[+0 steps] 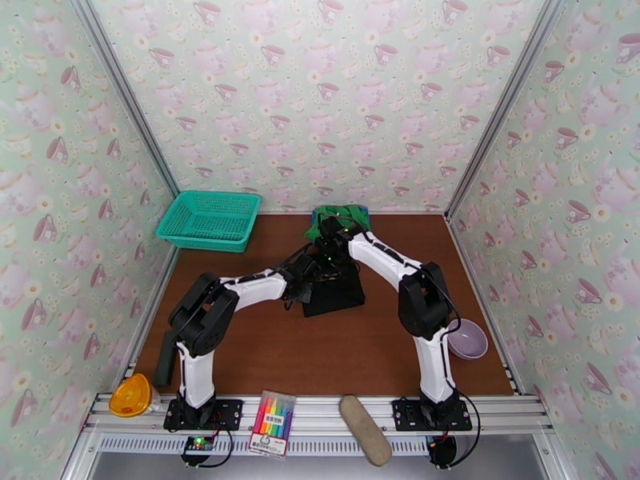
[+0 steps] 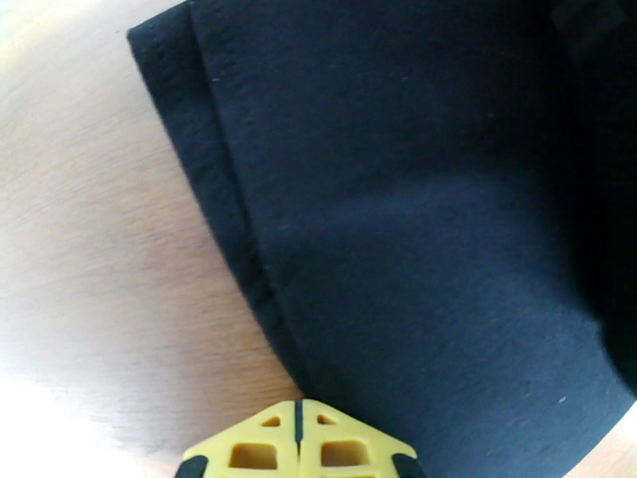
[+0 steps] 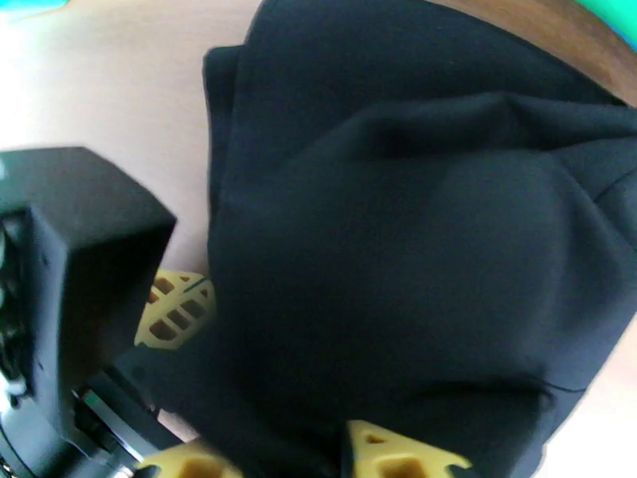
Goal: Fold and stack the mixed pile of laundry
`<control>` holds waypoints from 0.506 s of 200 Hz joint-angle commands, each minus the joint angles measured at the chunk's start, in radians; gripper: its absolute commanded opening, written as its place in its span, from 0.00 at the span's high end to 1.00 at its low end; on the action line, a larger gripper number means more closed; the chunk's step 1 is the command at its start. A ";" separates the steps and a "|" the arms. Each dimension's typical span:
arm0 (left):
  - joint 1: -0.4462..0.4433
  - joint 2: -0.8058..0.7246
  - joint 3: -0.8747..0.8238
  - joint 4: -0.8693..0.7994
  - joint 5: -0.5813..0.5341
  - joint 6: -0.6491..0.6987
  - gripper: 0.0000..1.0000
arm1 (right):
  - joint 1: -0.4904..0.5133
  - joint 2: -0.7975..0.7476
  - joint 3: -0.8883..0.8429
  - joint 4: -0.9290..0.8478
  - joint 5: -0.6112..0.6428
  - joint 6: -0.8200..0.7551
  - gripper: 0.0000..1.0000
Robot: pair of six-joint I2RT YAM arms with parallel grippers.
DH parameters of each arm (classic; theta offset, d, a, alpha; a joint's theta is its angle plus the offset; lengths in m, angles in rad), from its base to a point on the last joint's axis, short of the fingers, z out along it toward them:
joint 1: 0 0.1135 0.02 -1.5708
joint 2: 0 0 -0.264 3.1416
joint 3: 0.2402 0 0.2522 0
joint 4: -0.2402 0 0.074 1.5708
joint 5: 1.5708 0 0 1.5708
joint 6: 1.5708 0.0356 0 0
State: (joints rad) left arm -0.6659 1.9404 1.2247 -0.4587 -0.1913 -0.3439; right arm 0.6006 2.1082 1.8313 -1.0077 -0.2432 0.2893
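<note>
A folded black garment (image 1: 334,293) lies flat at the table's middle; its doubled hem (image 2: 215,193) shows in the left wrist view. My left gripper (image 2: 298,440) is shut at that cloth's near edge, its yellow tips pressed together with nothing visible between them. It sits at the cloth's left side (image 1: 310,275). My right gripper (image 3: 295,456) hangs over the black garment (image 3: 414,256) with its fingers (image 3: 398,456) apart and a bulge of black cloth lying between them. A green garment (image 1: 340,218) is bunched at the back wall, a blue scrap (image 1: 362,209) peeking beside it.
A teal mesh basket (image 1: 210,220) stands at the back left. A purple bowl (image 1: 467,339) sits by the right arm. On the front rail are an orange object (image 1: 132,396), a marker pack (image 1: 273,423) and a tan oblong (image 1: 365,430). A dark strip (image 1: 166,358) lies at the left edge.
</note>
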 commanded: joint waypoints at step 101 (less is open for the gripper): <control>0.050 -0.420 -0.104 -0.174 -0.195 0.131 0.99 | 0.002 -0.232 -0.008 0.001 0.001 0.043 0.59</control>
State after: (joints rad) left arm -0.6376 1.6135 1.1553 -0.5793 -0.3359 -0.2420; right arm 0.6128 1.9278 1.8557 -1.0138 -0.2687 0.3115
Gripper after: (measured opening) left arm 0.040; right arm 0.422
